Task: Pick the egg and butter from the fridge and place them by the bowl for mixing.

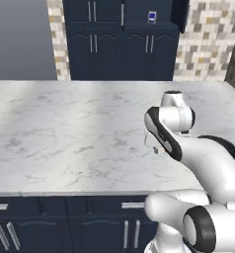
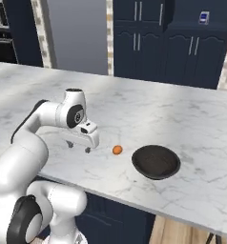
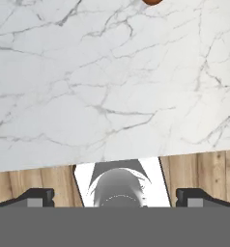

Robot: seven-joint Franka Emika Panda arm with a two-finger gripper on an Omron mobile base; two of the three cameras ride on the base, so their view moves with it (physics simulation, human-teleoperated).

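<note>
Your gripper (image 2: 79, 147) hangs empty over the marble counter (image 2: 149, 114), jaws spread wide. The egg (image 2: 117, 150) rests on the counter just beside the bowl (image 2: 156, 161), which looks like its intended spot, so I judge the butter comes next.

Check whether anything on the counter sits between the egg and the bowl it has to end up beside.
Nothing visible does. The egg already lies on the marble counter just left of the bowl in the right base view, bare marble between them. The open gripper hovers on the egg's other side, holding nothing.
</note>
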